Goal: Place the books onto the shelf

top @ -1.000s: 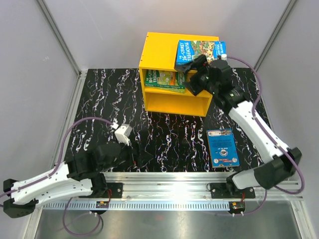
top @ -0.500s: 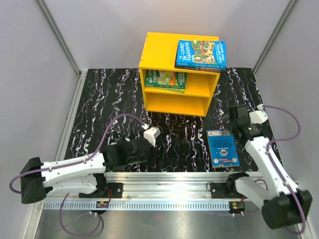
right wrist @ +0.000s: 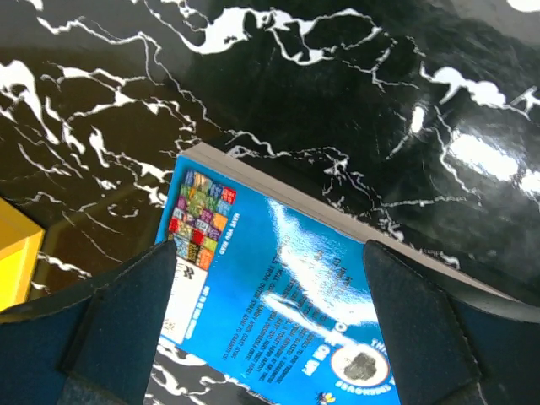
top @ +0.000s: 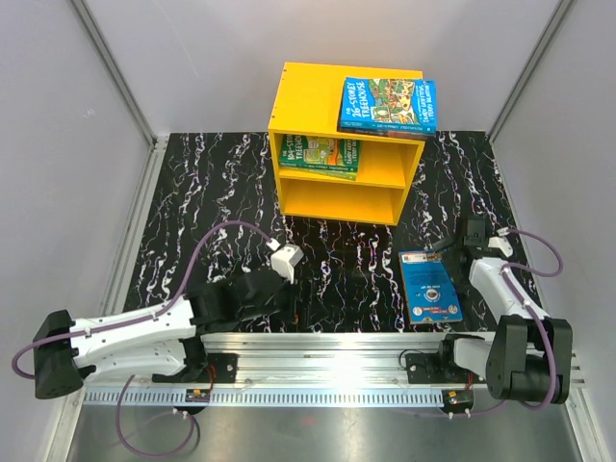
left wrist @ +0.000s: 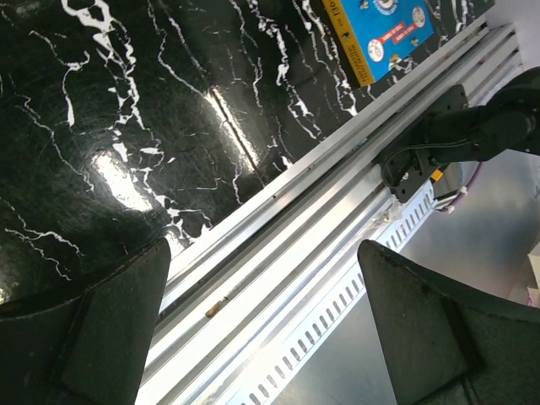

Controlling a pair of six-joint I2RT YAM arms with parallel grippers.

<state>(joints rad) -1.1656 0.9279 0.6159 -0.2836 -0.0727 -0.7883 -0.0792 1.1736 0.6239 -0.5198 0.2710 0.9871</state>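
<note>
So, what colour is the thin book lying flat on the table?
Bright blue, a thin paperback book with white print; the right wrist view shows it best.

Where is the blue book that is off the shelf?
In the top view the blue book lies flat on the black table, right side, in front of the yellow shelf; the open right gripper hovers at its far right corner.

Open tabletop [top: 207, 192] lies between the blue book [top: 430, 285] and the yellow shelf [top: 308, 96].
</note>
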